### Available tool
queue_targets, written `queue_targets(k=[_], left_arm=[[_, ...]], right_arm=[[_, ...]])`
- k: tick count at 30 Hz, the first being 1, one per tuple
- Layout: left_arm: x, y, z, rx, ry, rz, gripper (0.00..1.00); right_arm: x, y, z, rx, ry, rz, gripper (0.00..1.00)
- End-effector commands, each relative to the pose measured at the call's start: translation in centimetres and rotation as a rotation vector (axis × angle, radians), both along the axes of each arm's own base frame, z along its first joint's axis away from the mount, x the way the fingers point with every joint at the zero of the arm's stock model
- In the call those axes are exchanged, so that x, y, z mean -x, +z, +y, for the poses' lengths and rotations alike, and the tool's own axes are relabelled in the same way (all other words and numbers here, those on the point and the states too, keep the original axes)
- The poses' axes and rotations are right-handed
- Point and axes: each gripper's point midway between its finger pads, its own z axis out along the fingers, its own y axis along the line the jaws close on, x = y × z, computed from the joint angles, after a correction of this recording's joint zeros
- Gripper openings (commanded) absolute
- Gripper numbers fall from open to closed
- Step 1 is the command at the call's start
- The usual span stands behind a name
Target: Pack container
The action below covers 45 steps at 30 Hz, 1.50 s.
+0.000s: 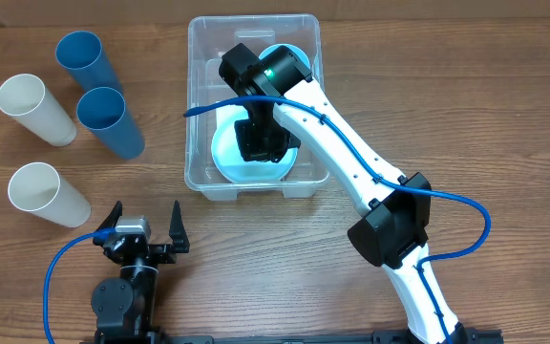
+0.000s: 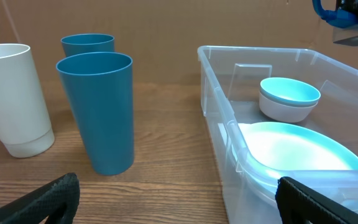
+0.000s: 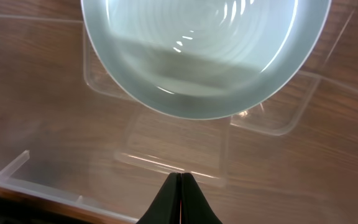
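Note:
The clear container [image 1: 199, 57] stands at the middle back of the table. It holds a pale teal bowl [image 1: 297, 55] at its far end and a pale teal plate [image 1: 225, 153] lying flat in its near half. My right gripper [image 1: 258, 143] reaches into the container over the plate; its fingers [image 3: 180, 186] are pressed together with nothing between them. Its wrist view looks down on the plate and the container's base [image 3: 42, 124]. My left gripper [image 1: 148, 234] is open and empty near the front edge, facing the container [image 2: 216, 93], the plate [image 2: 297, 149] and the bowl [image 2: 289, 96].
Two blue cups [image 1: 82, 55] [image 1: 108, 119] and two white cups [image 1: 31, 107] [image 1: 46, 193] stand left of the container. The left wrist view shows two blue cups [image 2: 97, 112] [image 2: 87, 45] and a white one [image 2: 14, 99]. The right arm crosses the table's right half.

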Motion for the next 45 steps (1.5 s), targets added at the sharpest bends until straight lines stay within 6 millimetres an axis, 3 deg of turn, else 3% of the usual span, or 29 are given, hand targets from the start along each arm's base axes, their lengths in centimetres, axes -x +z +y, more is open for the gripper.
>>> queue_targets(k=[1,4,8,11,18,31,33,37,41,43,45], left_arm=[[0.0,0.0,0.2,-0.023,0.006,-0.005,1.00],[0.0,0.0,0.2,-0.023,0.006,-0.005,1.00],[0.0,0.0,0.2,-0.023,0.006,-0.005,1.00],[0.0,0.0,0.2,-0.023,0.006,-0.005,1.00],[0.0,0.0,0.2,-0.023,0.007,-0.005,1.00],[0.0,0.0,0.2,-0.023,0.006,-0.005,1.00],[0.0,0.0,0.2,-0.023,0.007,-0.005,1.00],[0.0,0.0,0.2,-0.023,0.006,-0.005,1.00],[0.0,0.0,0.2,-0.023,0.006,-0.005,1.00],[0.0,0.0,0.2,-0.023,0.007,-0.006,1.00],[0.0,0.0,0.2,-0.023,0.007,-0.005,1.00]], right_arm=[[1.0,1.3,1.0,-0.065,0.001,0.022,0.04],[1.1,1.1,1.0,-0.064,-0.017,0.033,0.04],[2.3,-1.2,0.0,-0.001,-0.021,0.105,0.04],[2.4,-1.4,-0.1,0.005,-0.022,0.110,0.04],[3.8,-1.0,1.4,-0.058,-0.014,0.167,0.04],[7.0,-1.8,3.1,-0.024,0.002,0.217,0.04],[5.8,-2.2,1.9,0.043,-0.045,0.161,0.04],[0.8,-1.7,-0.3,0.041,-0.120,0.032,0.04],[-4.1,3.7,-1.1,-0.092,-0.168,-0.131,0.04],[-5.6,6.5,-2.5,-0.131,-0.183,-0.194,0.04],[-7.9,10.0,-5.6,-0.178,-0.235,-0.289,0.06]])
